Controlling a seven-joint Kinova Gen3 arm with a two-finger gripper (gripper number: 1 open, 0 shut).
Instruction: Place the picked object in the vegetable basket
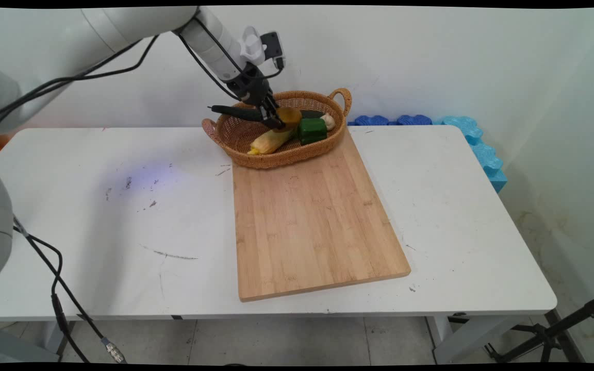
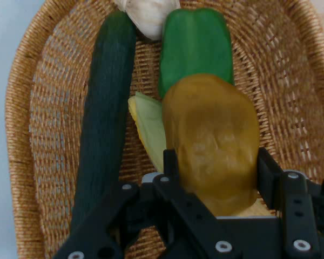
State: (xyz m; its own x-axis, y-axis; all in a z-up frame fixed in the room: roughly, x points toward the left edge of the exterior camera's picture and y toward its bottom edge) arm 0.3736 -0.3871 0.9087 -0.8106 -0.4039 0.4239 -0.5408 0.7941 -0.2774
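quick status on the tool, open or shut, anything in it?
Tool: shut on the yellow-brown potato, fingers either side of it, over the wicker basket.

Even bright indoor light, soft shadows under the arm [image 1: 121, 26] on the table [image 1: 96, 206]. Main view bowed at edges. Hand view close, slightly soft.

A brownish-yellow potato [image 2: 213, 143], lumpy and lengthwise, clamped over the wicker basket [image 2: 27, 162].
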